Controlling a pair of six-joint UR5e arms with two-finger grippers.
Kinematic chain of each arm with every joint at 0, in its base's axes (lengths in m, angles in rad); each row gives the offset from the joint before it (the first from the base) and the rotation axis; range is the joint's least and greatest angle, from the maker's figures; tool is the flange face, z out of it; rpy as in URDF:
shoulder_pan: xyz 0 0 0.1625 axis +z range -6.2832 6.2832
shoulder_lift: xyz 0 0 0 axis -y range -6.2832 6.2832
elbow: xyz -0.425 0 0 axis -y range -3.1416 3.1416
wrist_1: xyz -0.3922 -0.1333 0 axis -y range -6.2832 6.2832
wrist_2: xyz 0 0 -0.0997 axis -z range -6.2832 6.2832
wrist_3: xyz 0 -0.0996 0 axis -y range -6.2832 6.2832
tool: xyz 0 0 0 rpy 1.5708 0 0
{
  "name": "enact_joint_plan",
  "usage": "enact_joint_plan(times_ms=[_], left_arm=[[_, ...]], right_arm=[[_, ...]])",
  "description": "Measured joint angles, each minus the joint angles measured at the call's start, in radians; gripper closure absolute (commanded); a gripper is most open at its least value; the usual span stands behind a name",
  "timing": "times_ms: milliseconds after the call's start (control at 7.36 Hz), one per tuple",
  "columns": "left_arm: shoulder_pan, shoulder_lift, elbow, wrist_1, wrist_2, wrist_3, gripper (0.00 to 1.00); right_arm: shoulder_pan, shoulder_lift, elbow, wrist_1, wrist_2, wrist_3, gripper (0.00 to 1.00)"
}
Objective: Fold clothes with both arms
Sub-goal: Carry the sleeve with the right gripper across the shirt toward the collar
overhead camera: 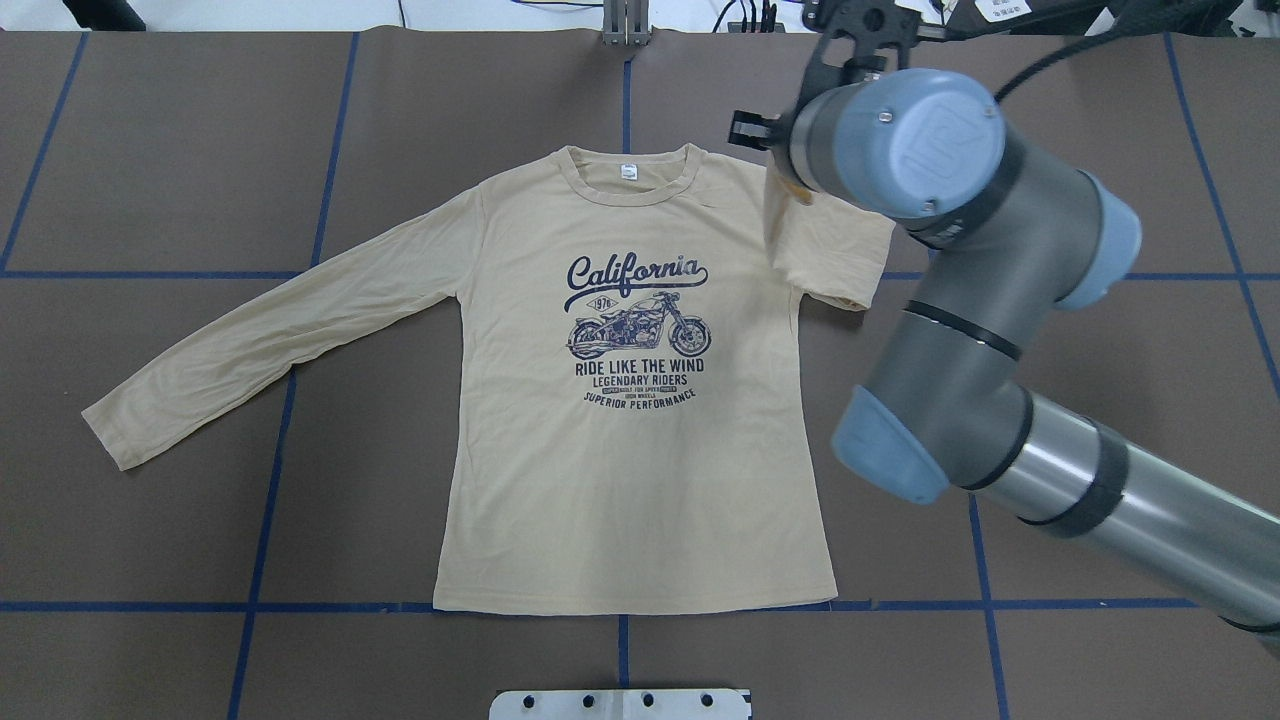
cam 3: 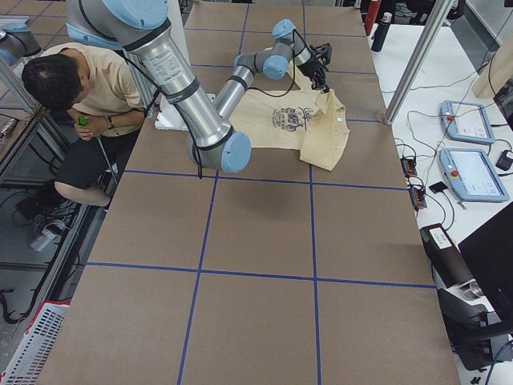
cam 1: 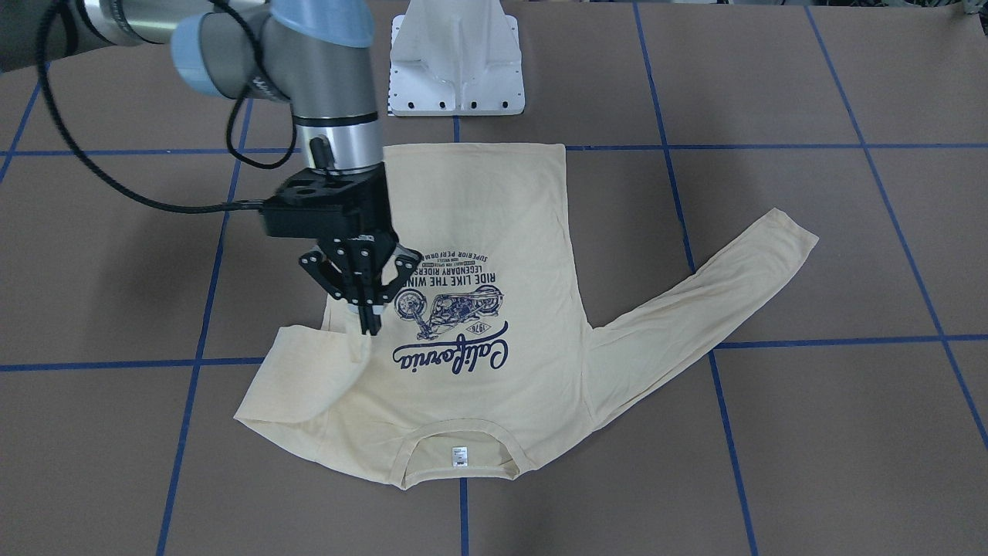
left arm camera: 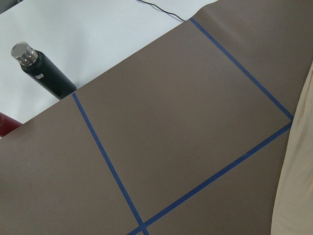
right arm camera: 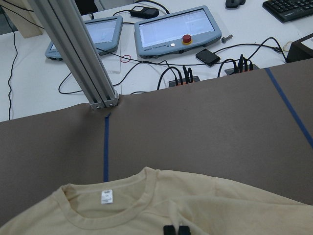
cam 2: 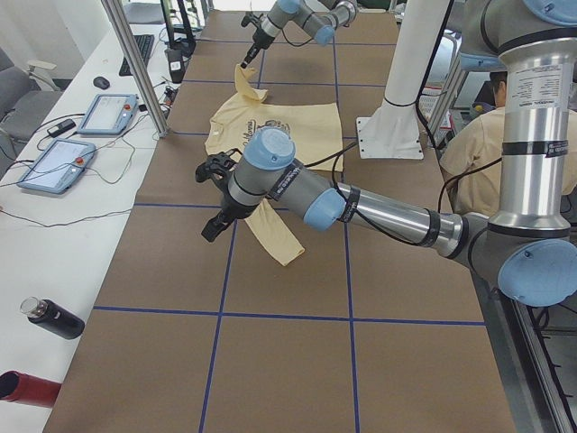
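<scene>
though two arms [cam 2: 361, 203] [overhead camera: 960, 330], one shirt [overhead camera: 630, 480]

Cream long-sleeved T-shirt [overhead camera: 640, 480], print up, right end effector [cam 1: 370, 324] pinching one sleeve [overhead camera: 832, 252]

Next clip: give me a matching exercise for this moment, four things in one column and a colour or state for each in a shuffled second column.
Sides are the robot's.

Things:
1. label
2. right-side sleeve
3. left-side sleeve
4. bottle

Colours or states:
A. stretched out flat
B. white
C. black
D. pinched by the right gripper and doubled over

Pairs: 1-B, 2-D, 3-A, 4-C
</scene>
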Motion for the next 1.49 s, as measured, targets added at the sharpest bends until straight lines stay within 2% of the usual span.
enact_joint_plan(times_ms=[272, 679, 815, 951, 1222, 1494], left_arm=[[0.000, 0.000, 0.001, 0.000, 0.000, -0.001, 0.00], [0.000, 0.000, 0.001, 0.000, 0.000, -0.002, 0.00], [-0.001, 0.000, 0.001, 0.000, 0.000, -0.002, 0.00], [-0.001, 0.000, 0.001, 0.000, 0.000, -0.002, 0.00], [-0.001, 0.000, 0.002, 0.000, 0.000, -0.002, 0.00], [-0.001, 0.000, 0.003, 0.000, 0.000, -0.002, 0.00]], right_arm=[[-0.058, 0.211, -0.261, -0.006, -0.055, 0.048, 1.00], [-0.142, 0.358, -0.492, -0.005, -0.125, 0.083, 1.00], [-0.158, 0.404, -0.559, -0.002, -0.129, 0.098, 0.09], [-0.167, 0.441, -0.613, 0.008, -0.130, 0.113, 0.01], [-0.176, 0.504, -0.690, 0.027, -0.109, 0.146, 0.01], [-0.176, 0.543, -0.703, 0.028, -0.061, 0.153, 0.01]])
